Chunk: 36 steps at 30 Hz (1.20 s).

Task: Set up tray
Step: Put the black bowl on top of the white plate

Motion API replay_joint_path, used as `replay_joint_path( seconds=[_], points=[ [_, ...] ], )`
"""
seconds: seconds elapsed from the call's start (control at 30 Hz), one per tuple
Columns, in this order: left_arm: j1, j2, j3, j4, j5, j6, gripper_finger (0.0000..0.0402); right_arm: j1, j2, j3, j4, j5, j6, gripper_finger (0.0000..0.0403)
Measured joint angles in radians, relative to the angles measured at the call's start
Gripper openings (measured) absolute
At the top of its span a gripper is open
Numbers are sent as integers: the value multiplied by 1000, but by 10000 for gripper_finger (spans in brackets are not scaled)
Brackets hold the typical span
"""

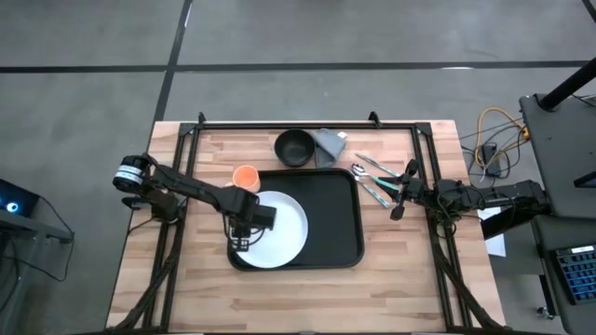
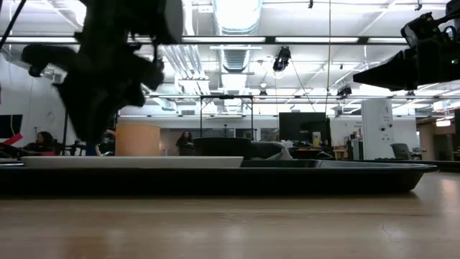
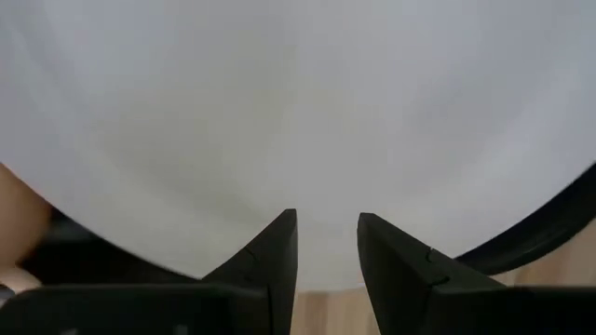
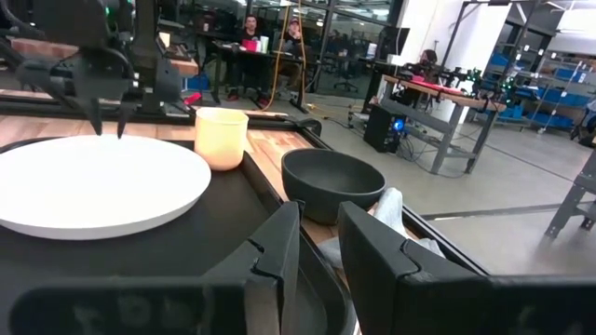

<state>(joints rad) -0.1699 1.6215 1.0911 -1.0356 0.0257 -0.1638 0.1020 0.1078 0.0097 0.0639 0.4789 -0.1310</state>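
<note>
The left arm reaches in from the table's left edge, its left gripper (image 1: 240, 240) hanging over the near-left rim of the white plate (image 1: 284, 228), fingers (image 3: 270, 256) parted by a narrow gap, gripping nothing. The plate lies in the left half of the tray (image 1: 340, 223), which sits at table centre. Behind it stand an orange cup (image 1: 245, 177) and a black bowl (image 1: 295, 147). The right gripper (image 1: 400, 197) waits beside the tray's right edge, over the cutlery (image 1: 371, 181), fingers (image 4: 270, 265) narrowly apart and empty. No legible writing.
</note>
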Motion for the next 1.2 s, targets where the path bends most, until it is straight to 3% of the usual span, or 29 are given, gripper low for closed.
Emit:
replay_joint_path(
  seconds=[0.27, 0.43, 0.63, 0.8, 1.2],
  points=[
    [0, 0, 112, 75, 0, -21, 96, 0, 0, 0, 0, 0, 0, 68],
    [0, -1, 106, 160, -1, 20, 96, 0, 0, 0, 0, 0, 0, 68],
    [13, -4, 29, 291, 0, 137, 96, 0, 0, 0, 0, 0, 0, 68],
    [42, -43, -15, 376, 0, 145, 96, 0, 0, 0, 0, 0, 0, 68],
    [60, -276, -296, 697, 0, 177, 96, 0, 1, 0, 0, 0, 0, 68]
  ],
)
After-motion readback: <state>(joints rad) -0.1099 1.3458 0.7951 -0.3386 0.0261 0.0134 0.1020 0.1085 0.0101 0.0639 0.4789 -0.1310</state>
